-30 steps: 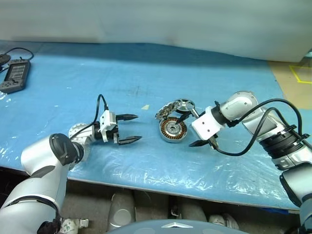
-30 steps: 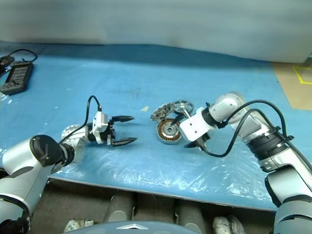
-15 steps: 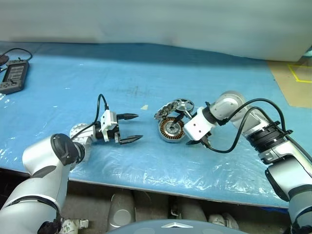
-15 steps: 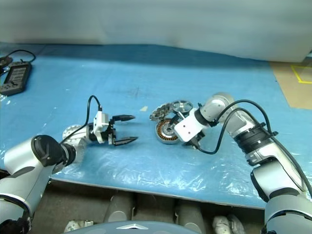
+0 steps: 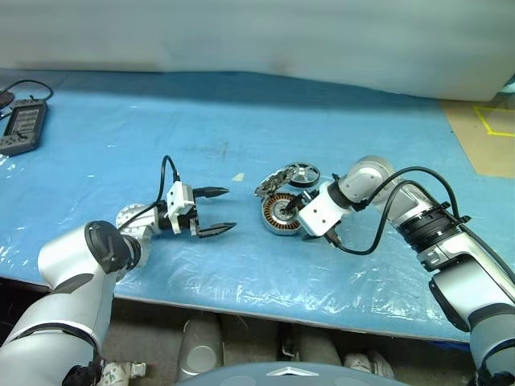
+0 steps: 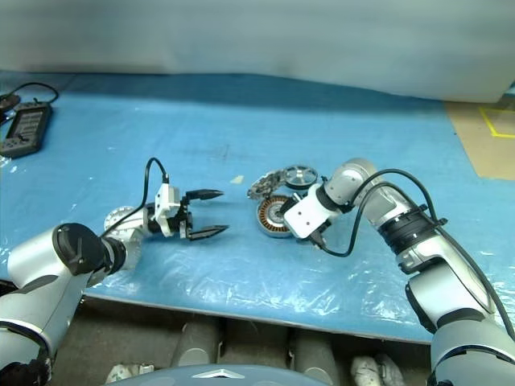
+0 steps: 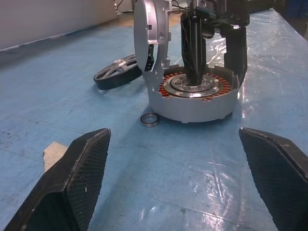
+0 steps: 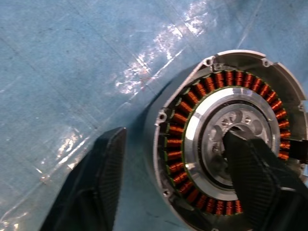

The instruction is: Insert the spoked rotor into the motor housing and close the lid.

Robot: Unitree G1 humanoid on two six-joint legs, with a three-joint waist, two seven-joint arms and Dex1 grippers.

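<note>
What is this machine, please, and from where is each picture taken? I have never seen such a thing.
It is a humanoid robot with two arms, each ending in a gripper of two black fingers. Two pictures come from the head camera, looking down on a table under blue plastic. The other two come from cameras on the wrists.

On the table stands the motor housing, a silver cup with copper windings. Its lid stands open, upright at its edge. Behind lies the spoked rotor, and beside the housing a small ring. At the far left corner lies a handheld device.

The left gripper is open and holds nothing. The right gripper straddles the housing wall, one finger inside, one outside.
</note>
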